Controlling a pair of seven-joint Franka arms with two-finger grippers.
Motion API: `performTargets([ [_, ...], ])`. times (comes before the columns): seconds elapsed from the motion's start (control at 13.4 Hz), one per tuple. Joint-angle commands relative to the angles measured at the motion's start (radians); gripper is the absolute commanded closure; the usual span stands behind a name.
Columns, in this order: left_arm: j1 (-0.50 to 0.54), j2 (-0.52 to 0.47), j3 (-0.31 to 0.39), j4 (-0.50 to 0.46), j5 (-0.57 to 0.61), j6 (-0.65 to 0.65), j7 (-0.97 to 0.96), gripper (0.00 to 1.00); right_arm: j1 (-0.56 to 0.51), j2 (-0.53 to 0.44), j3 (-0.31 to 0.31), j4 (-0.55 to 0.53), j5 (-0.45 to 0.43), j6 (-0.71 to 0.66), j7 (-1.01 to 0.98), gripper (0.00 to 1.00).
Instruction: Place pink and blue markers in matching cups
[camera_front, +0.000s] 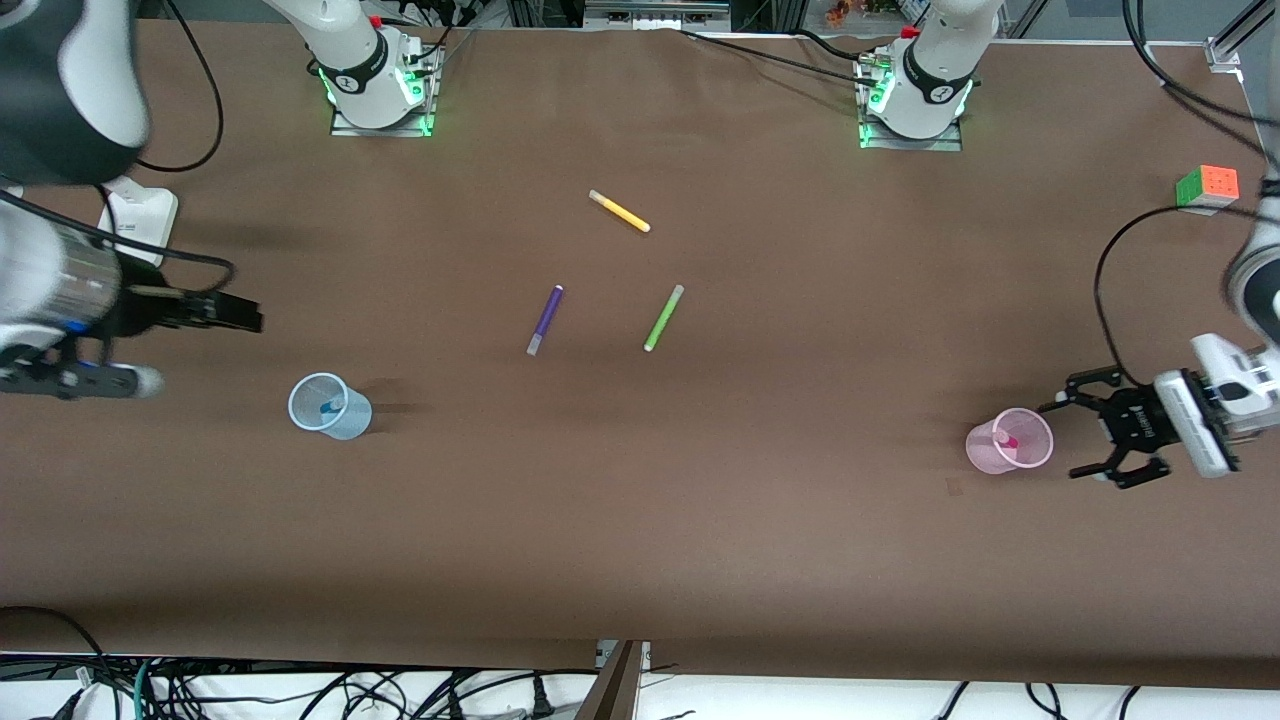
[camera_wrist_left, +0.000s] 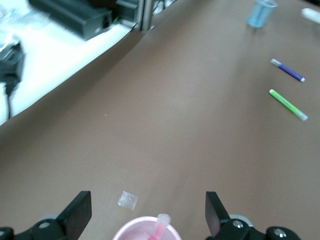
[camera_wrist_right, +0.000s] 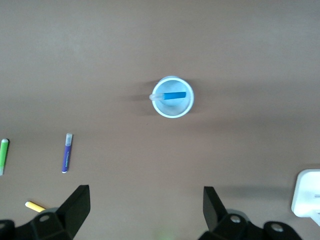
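The pale pink cup stands toward the left arm's end of the table with the pink marker upright in it. My left gripper is open and empty, well above the table near this cup. The left wrist view shows the cup's rim and the marker's pale cap between the spread fingers. The pale blue cup stands toward the right arm's end and holds the blue marker. My right gripper is open and empty, high above the table near that cup, which has the marker in it.
A purple marker, a green marker and a yellow marker lie mid-table. A Rubik's cube sits near the left arm's edge. A white box lies at the right arm's end. A small clear scrap lies by the pink cup.
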Motion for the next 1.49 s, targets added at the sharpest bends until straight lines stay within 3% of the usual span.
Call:
performTargets([
  [0.0,-0.074,-0.211,0.012,-0.032,0.158,-0.037,-0.383,0.0,-0.071,-0.121,0.007,-0.123,-0.009,0.019,0.011,0.0],
  [0.3,-0.177,-0.38,0.007,-0.022,0.379,-0.168,-0.969,0.0,-0.085,-0.233,0.007,-0.248,-0.013,0.062,-0.006,0.0],
  [0.52,-0.277,-0.397,0.007,0.103,0.53,-0.438,-1.363,0.0,-0.083,-0.27,0.009,-0.288,-0.015,0.042,-0.014,0.0],
  [0.67,-0.326,-0.398,0.007,0.126,0.567,-0.531,-1.546,0.0,-0.082,-0.259,0.012,-0.279,-0.018,0.025,-0.012,0.0],
  [0.82,-0.345,-0.395,-0.003,0.125,0.558,-0.574,-1.643,0.0,-0.082,-0.253,0.007,-0.271,-0.036,0.024,-0.09,0.0],
  [1.42,-0.339,-0.392,-0.03,0.128,0.555,-0.585,-1.614,0.0,-0.082,-0.231,0.007,-0.256,-0.044,0.024,-0.112,0.0],
])
